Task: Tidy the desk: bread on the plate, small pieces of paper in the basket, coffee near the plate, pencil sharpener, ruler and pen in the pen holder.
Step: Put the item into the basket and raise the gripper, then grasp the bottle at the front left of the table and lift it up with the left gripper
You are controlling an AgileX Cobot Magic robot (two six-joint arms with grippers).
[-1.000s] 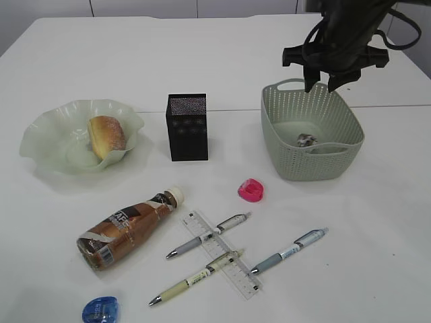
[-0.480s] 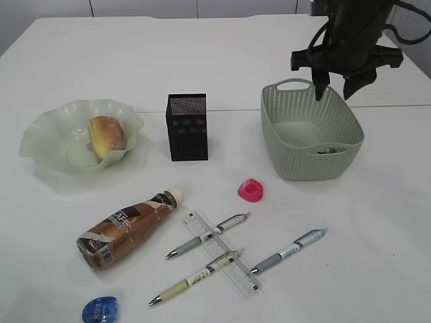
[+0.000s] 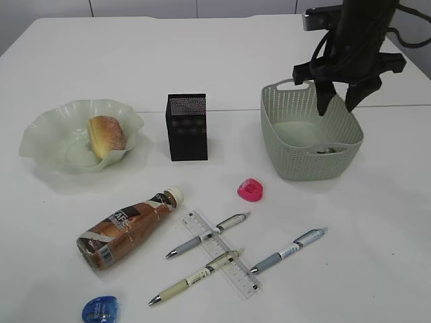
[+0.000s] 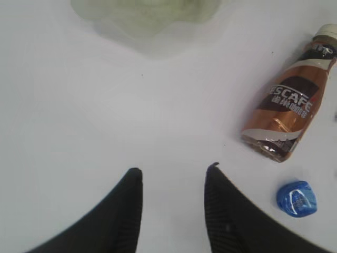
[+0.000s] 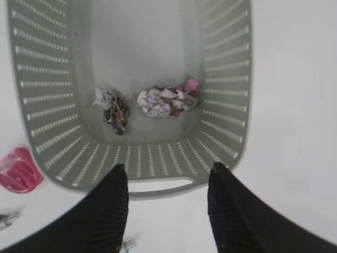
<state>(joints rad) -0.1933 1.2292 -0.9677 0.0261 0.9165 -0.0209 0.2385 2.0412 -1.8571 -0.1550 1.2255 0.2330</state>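
The bread [image 3: 106,136] lies on the pale green plate [image 3: 40,128] at the left. Two small pieces of paper [image 5: 111,108] [image 5: 166,101] rest on the floor of the sage-green basket [image 5: 131,158]. My right gripper [image 3: 336,108] hangs open and empty over the basket [image 3: 289,155]. The coffee [image 3: 128,227] lies on its side near the front. Beside it are the clear ruler [image 3: 219,254] and three pens [image 3: 209,234] [image 3: 195,277] [image 3: 288,250]. A pink pencil sharpener [image 3: 250,190] sits mid-desk and a blue one [image 3: 101,310] at the front edge. The black pen holder [image 3: 187,126] stands upright. My left gripper [image 4: 174,171] is open over bare desk, left of the coffee [image 4: 292,113].
The ruler lies under two of the pens, crossing them. The blue sharpener [image 4: 296,198] is just right of my left fingers. The plate's rim [image 4: 147,13] shows at the top of the left wrist view. The pink sharpener [image 5: 18,169] sits outside the basket's left corner.
My right gripper has shifted right and toward the basket's near side, jaws a little wider. The paper ball seen mid-basket now lies by the near wall.
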